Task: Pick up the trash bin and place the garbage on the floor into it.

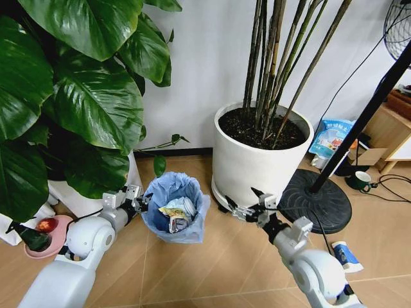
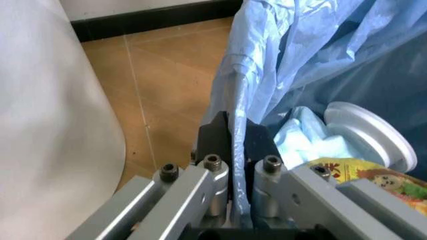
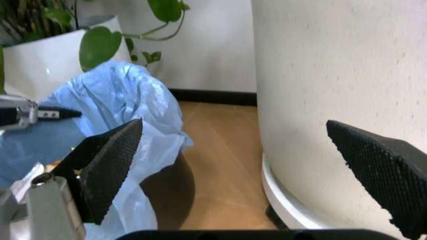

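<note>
The trash bin (image 1: 174,206), lined with a crinkly blue bag, stands on the floor (image 1: 199,269) between two white plant pots. My left gripper (image 1: 142,200) is at its left rim, shut on the bag. Garbage lies inside the bin: a white round lid (image 2: 369,134), a yellow packet (image 2: 373,176) and a white paper wad (image 2: 301,142). My right gripper (image 1: 243,201) hangs open just right of the bin, in front of the big white pot (image 1: 253,160), nothing between its fingers (image 3: 110,165). A blue-white packet (image 1: 347,256) lies on the floor at the right.
A large-leafed plant in a white pot (image 1: 70,192) crowds the left. A pink dish (image 1: 51,234) sits beside it. A black lamp base (image 1: 321,199) and its slanted pole are right of the big pot, with cables (image 1: 392,183) and a blue-white bag (image 1: 331,138) beyond.
</note>
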Robot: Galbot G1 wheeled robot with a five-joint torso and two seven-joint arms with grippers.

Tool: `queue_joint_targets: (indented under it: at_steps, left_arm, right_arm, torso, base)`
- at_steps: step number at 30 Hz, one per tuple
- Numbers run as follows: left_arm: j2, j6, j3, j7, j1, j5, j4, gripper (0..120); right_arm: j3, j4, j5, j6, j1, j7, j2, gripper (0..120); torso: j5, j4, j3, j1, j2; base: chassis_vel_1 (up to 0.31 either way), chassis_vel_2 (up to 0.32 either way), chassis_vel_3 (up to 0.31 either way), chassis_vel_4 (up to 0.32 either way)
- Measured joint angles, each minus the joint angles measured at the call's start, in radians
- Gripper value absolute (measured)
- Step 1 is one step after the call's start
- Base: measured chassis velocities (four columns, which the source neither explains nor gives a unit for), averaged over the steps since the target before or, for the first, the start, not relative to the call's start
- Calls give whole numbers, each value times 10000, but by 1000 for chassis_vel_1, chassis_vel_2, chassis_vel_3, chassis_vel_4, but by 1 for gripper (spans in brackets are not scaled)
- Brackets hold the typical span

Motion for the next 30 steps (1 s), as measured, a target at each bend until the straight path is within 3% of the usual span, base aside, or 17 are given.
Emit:
queue_joint_targets:
  at_steps: [14,30]
  left_arm:
    - [61,0,-87,-31,28,-13,-78,0]
    - [64,-16,-124,22,58,-24,-78,0]
  right_arm:
    - [6,-178,-394,299,-375,41,146,100]
    - [-3,-396,-504,306,-349,220,252,100]
  torso:
    - [-1,1,2,1,-1]
    - [-1,0,-1,-1,0]
  base:
    - [15,-12,-10,15]
    - [107,-112,-99,106]
